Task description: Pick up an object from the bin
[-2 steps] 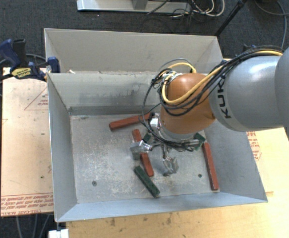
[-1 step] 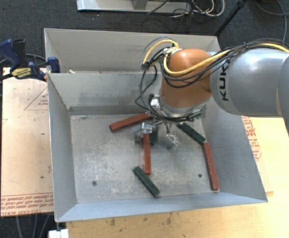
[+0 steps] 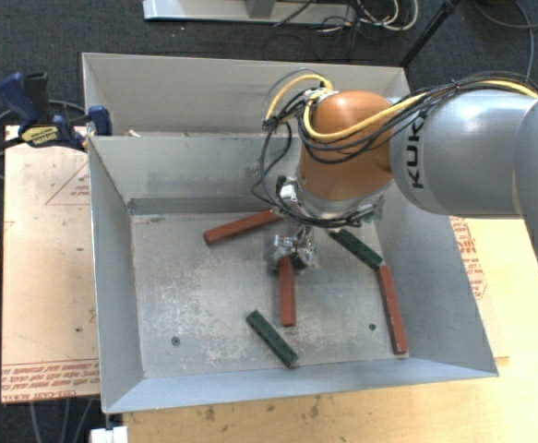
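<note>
Pincer [image 3: 292,250] is sitting at the upper end of the central red-brown stick [image 3: 288,303] on the bin [image 3: 112,247] floor; clenched or released, I cannot tell. Leftward a slanted red-brown stick [image 3: 241,227] is lying, rightward a dark green bar [image 3: 359,249].

In the grey bin [image 3: 158,293], the arm's orange wrist cover [image 3: 342,155] hides the floor beneath it, along with the upper end of a dark green bar [image 3: 363,252] and the right tip of a reddish-brown bar [image 3: 239,228] lying near the back wall. The gripper [image 3: 292,255] covers the top end of a second red bar [image 3: 288,303] at the bin's middle (whether it touches that bar cannot be told). The silver arm [image 3: 472,155] itself is cut off by the right edge of the view.
</note>
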Controlling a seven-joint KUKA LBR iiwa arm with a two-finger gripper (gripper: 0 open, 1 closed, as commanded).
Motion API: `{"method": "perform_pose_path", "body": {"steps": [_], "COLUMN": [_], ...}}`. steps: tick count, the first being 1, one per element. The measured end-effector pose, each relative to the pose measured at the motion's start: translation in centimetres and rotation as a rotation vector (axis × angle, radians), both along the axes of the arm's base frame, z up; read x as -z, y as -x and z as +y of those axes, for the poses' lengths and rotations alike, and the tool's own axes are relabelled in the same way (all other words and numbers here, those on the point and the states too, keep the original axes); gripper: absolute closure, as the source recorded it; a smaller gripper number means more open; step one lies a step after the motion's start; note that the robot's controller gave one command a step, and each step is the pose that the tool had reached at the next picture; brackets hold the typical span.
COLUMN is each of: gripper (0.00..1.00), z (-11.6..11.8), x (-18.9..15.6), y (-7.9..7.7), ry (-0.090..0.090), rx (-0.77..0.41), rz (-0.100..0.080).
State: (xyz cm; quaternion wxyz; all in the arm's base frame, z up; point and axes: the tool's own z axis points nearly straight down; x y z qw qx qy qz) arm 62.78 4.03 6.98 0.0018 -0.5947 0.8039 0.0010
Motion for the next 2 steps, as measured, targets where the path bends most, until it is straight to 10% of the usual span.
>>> {"method": "perform_pose_path", "body": {"steps": [1,2], "gripper": [1.00,1.00], "z": [2.9,3.4], "x": [-2.0,-17.1], "y": [-0.1,-0.9], "ry": [0.001,0.003], "rx": [-0.495,-0.507], "rz": [0.000,-0.010]}}
